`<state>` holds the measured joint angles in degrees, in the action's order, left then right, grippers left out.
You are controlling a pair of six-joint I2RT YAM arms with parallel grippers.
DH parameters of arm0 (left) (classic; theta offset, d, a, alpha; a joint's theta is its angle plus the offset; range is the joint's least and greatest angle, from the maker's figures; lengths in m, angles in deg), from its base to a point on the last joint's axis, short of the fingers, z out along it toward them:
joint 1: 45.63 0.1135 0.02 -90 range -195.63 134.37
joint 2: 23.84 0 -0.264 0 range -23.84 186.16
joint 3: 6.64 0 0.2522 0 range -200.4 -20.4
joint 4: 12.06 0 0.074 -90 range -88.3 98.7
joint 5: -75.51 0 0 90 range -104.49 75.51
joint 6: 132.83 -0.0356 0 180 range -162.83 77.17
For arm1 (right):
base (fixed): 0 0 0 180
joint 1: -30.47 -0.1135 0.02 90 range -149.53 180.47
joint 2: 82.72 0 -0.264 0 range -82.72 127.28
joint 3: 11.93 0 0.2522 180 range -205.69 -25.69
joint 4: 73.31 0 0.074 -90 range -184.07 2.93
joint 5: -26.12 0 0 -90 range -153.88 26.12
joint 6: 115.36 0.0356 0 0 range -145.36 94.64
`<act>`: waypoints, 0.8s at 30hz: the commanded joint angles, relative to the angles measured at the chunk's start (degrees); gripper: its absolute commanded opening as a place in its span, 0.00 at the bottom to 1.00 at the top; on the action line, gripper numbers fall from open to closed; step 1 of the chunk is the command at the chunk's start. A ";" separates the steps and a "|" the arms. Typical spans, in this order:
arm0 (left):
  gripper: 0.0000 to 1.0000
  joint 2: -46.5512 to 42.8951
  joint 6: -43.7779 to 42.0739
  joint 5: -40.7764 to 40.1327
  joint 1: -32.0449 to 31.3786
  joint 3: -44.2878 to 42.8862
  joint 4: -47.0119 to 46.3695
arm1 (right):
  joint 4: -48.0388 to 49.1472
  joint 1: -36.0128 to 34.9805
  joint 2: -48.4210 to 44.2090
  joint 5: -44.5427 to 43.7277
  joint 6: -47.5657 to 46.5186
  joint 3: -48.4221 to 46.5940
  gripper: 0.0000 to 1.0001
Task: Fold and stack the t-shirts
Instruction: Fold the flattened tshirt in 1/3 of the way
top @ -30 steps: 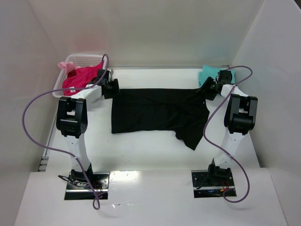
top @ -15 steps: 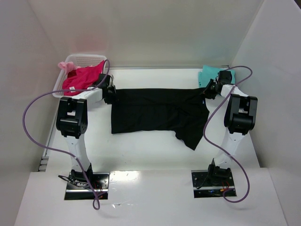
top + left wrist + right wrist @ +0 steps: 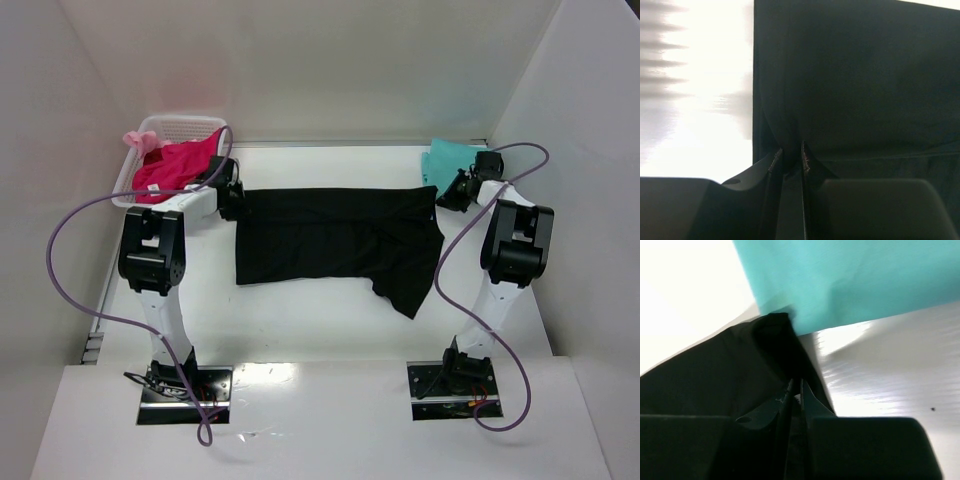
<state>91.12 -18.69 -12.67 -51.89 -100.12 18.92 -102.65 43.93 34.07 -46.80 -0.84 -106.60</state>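
Observation:
A black t-shirt (image 3: 335,240) lies spread across the middle of the table, a sleeve trailing at its near right. My left gripper (image 3: 230,196) is shut on its far left corner; the left wrist view shows black cloth (image 3: 850,75) pinched between the jaws (image 3: 791,152). My right gripper (image 3: 456,193) is shut on the far right corner, with a fold of black cloth (image 3: 715,380) rising into its jaws (image 3: 795,385). A teal t-shirt (image 3: 450,158) (image 3: 850,280) lies just beyond the right gripper. A magenta-pink t-shirt (image 3: 170,165) sits in the basket.
A white lattice basket (image 3: 185,123) stands at the far left corner, right behind the left gripper. White walls close the table on three sides. Purple cables loop from both arms. The arm bases are bolted at the near edge.
Both grippers have shut on the black shirt's far corners. The right gripper has moved outward to the right, and the shirt's far edge now lies straighter.

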 commanded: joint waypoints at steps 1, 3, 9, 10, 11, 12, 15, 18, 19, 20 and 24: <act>0.27 -2.81 -0.76 -0.33 -0.07 -0.43 0.45 | 0.46 0.43 -2.45 -0.30 -0.96 -0.04 0.14; 0.27 -2.81 -0.76 -0.33 -0.07 -0.43 0.45 | 0.46 0.43 -2.45 -0.29 -0.96 0.48 0.08; 0.28 -2.28 -0.76 1.33 -0.07 -0.43 0.45 | 0.62 0.43 -3.85 1.37 -1.49 0.83 0.29; 0.28 -2.28 -0.76 1.34 -0.07 -0.43 -0.07 | 1.15 0.43 -4.72 2.16 -1.49 1.53 0.35; 0.30 -2.28 -0.76 1.34 -0.07 -0.43 -0.07 | 1.77 0.43 -5.34 3.65 -0.88 2.15 0.44; 0.30 -2.28 -0.76 1.34 -0.07 -0.43 -0.07 | 1.77 0.43 -5.35 5.75 -0.87 2.94 0.49; 0.30 -1.75 -1.29 1.87 -0.07 -0.96 -0.07 | 2.99 0.43 -6.04 9.89 -0.34 4.87 0.63; 0.30 -1.75 -1.29 2.39 -0.07 -0.96 -0.07 | 4.32 0.43 -6.05 10.43 0.36 6.81 0.63; 0.30 -1.75 -1.29 2.39 -0.07 -0.96 -0.07 | 4.32 0.43 -6.05 11.56 0.88 6.81 0.63; 0.30 -1.23 -1.29 2.39 -0.07 -0.96 -0.60 | 4.32 0.43 -5.35 12.70 0.89 7.33 0.63; 0.30 -1.23 -1.29 2.92 -0.07 -0.96 -0.60 | 5.47 0.43 -4.82 12.71 0.89 7.87 0.56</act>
<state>90.81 -18.89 -11.09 -51.89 -100.12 19.22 -100.39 44.28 31.10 -36.61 -0.30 -99.47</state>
